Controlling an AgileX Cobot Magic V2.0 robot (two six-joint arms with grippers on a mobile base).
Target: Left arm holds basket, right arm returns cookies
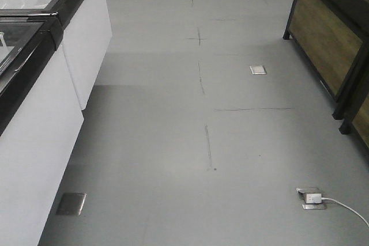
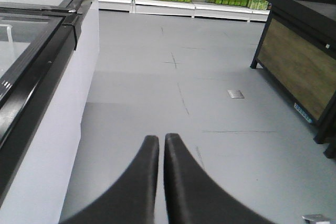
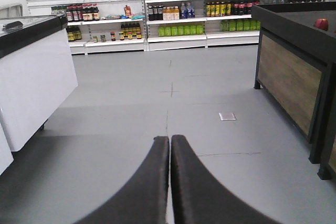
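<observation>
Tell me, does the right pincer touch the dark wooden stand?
Apart. Right wrist view shows open floor between the right pincer and the dark wooden stand.

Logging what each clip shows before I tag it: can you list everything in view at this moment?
Chest freezers: two, white with black-framed glass lids, along the left.
Display stand: at least one, black with wood panels, on the right.
Red round item: one, on the stand's top.
Store shelves: white, stocked with green, yellow and dark bottles, far wall.
Floor plates: three, silver, in the grey floor; one holds a white plug and cable.
Basket, cookies: none in view.
Left gripper: one, black, fingers together, nothing held.
Right gripper: one, black, fingers together, nothing held.
</observation>
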